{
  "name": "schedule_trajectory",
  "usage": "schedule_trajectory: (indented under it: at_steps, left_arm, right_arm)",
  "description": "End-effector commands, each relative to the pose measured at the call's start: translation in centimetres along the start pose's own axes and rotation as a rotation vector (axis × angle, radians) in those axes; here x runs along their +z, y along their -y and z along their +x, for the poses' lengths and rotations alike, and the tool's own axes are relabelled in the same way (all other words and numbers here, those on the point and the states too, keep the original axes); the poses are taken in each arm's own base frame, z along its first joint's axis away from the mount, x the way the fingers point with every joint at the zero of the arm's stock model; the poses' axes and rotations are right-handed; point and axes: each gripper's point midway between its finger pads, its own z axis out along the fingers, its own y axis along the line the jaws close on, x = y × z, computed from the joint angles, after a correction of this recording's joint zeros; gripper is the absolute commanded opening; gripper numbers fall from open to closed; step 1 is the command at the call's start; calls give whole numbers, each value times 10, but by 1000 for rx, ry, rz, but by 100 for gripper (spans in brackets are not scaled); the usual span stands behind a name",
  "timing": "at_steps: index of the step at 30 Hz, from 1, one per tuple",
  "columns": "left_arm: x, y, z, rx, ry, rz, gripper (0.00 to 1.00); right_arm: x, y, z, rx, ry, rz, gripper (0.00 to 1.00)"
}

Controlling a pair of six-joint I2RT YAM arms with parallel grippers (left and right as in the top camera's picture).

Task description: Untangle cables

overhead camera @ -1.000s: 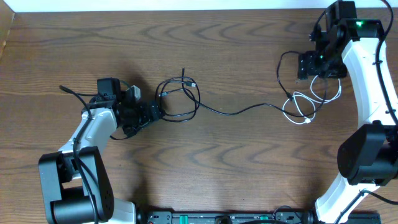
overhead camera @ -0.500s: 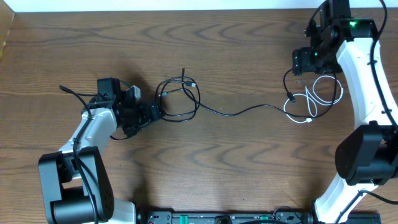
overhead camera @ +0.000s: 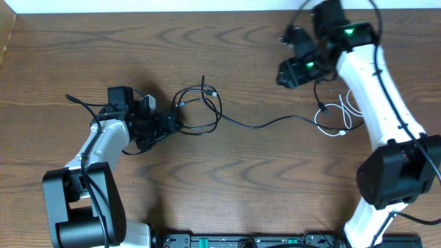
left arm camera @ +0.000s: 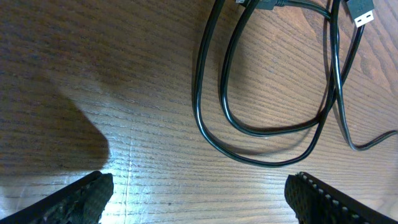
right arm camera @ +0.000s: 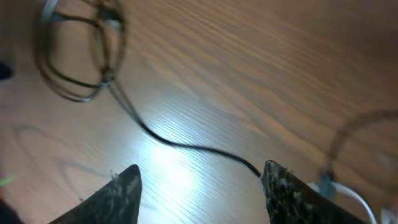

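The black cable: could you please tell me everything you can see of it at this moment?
The black cable is a thin, glossy, rubbery-looking cord lying flat on the wooden table. Its left part is coiled in a few overlapping loops just ahead of the open left hand, which holds nothing. A metal-tipped USB plug lies at the coil's far edge. A single wavy strand runs right and ends by the white cable; whether they touch is unclear.
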Motion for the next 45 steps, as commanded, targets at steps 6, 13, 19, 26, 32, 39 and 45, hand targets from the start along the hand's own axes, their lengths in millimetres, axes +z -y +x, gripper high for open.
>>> schedule_trajectory:
  at_steps: [6,13,19,26,32,39,45]
  left_arm:
    - [2,-4,2,-7,-7,-10,93]
    - [2,-4,2,-9,-8,-10,93]
    - [1,-4,2,-9,-9,-10,93]
    - [1,-4,2,-9,-10,-10,93]
    - [1,-4,2,-9,-10,-10,93]
    - [1,-4,2,-9,-10,-10,93]
    - [1,-4,3,-10,-10,-10,93]
  right_arm:
    - [27,-81,-22,-229,45,-108,30]
    - [72,-126,-22,-331,18,-157,11]
    - [118,-148,-17,-381,-15,-185,25]
    - [159,-156,-5,-401,-60,-200,26]
    - [181,-152,-5,-405,-61,-194,25]
    - [202,-148,7,-394,-102,-199,23]
    - [207,-162,18,-387,-135,-267,18]
